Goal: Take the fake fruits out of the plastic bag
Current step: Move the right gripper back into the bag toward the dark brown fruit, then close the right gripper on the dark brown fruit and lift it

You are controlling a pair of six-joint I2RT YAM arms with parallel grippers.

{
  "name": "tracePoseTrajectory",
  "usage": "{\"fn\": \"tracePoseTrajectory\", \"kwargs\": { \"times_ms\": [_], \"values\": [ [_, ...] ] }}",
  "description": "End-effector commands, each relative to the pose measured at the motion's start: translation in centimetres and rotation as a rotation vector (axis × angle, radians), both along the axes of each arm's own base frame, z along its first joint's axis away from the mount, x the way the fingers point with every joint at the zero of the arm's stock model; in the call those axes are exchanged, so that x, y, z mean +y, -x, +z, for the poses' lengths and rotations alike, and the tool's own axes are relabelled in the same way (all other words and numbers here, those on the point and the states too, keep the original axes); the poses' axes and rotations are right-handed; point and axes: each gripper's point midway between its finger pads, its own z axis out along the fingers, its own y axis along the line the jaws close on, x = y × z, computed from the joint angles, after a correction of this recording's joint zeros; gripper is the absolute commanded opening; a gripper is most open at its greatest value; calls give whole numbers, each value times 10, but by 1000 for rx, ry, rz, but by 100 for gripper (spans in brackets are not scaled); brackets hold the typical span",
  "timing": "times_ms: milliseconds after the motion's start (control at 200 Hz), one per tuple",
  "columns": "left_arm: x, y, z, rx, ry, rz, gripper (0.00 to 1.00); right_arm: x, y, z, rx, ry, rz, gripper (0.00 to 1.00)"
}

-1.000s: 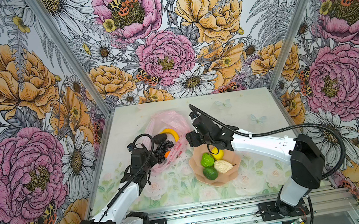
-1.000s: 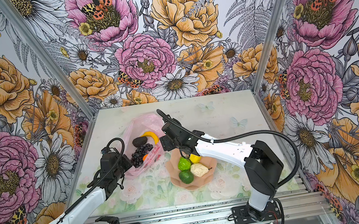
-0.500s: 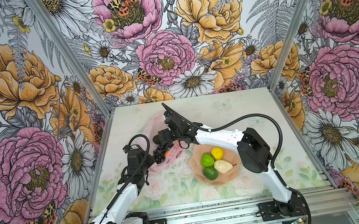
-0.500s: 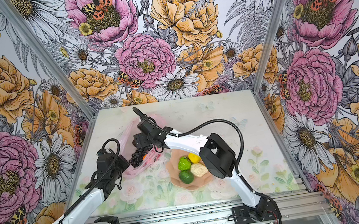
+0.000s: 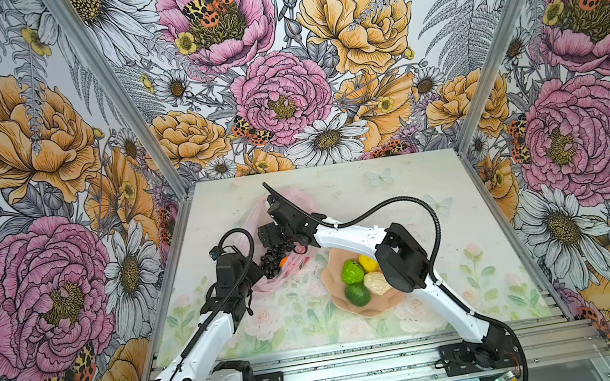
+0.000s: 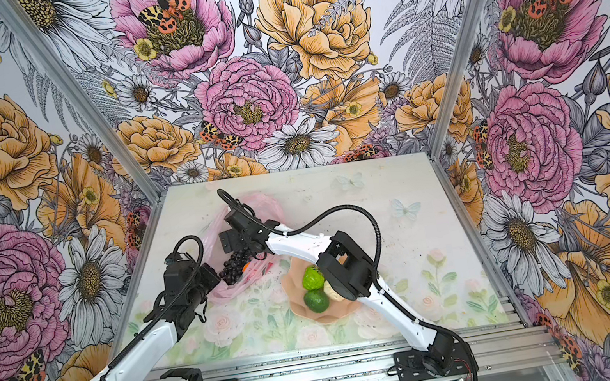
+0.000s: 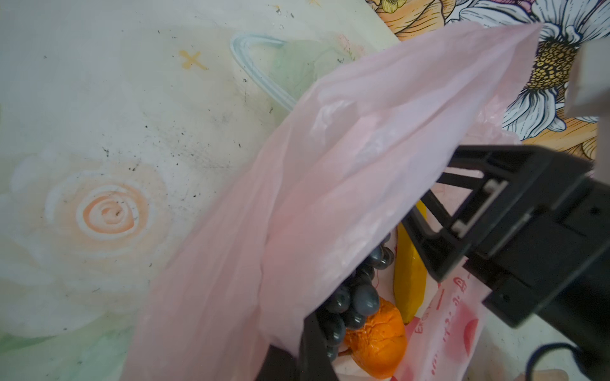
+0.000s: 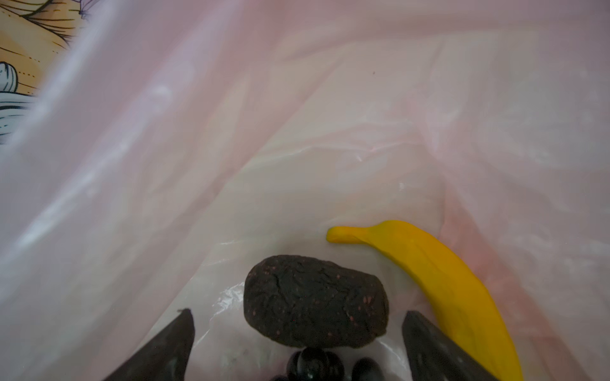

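Note:
The pink plastic bag (image 5: 289, 204) (image 6: 256, 207) lies at the table's back left, its mouth facing the front. My left gripper (image 5: 262, 272) (image 7: 308, 333) is shut on the bag's upper edge and holds it up. My right gripper (image 5: 269, 238) (image 8: 297, 313) is open inside the bag (image 8: 297, 115), its fingers on either side of the black oval (image 8: 313, 300). Beside the oval lies the banana (image 8: 439, 287) (image 7: 409, 273). The grape bunch (image 5: 274, 259) (image 7: 358, 297) and the orange (image 7: 379, 343) sit at the mouth.
The peach bowl (image 5: 358, 312) stands right of the bag at the front middle. It holds two green fruits (image 5: 352, 272) (image 5: 356, 294), the lemon (image 5: 368, 263) and the cream lumpy piece (image 5: 376, 282). My right arm's elbow (image 5: 402, 263) hangs over the bowl's right side.
My right gripper swung left from above the bowl into the bag's mouth and its jaws widened. The left gripper kept its hold on the bag.

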Motion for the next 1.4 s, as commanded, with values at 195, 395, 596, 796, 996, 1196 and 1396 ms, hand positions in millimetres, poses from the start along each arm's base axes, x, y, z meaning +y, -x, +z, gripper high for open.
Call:
{"fn": "tracePoseTrajectory", "kwargs": {
  "times_ms": [195,395,596,796,996,1196,1396],
  "values": [
    [-4,-1,1,-15,31,-17,0,13,-9,-17,-52,37,1,100],
    [-5,-1,2,-18,30,-20,0,17,-8,-34,-31,56,14,99],
    [-4,-1,1,-15,26,-19,0,19,-5,-51,14,63,24,99],
    [-4,-1,1,-14,22,-18,0,18,-6,-46,3,68,26,90],
    [-4,-2,-1,-8,21,-20,0,20,-6,-23,-21,50,42,88],
    [-5,-4,-4,2,19,-25,0,19,-5,9,-45,16,47,88],
    [-5,-5,-6,9,15,-29,0,12,-4,29,-63,11,43,88]
  ]
}}
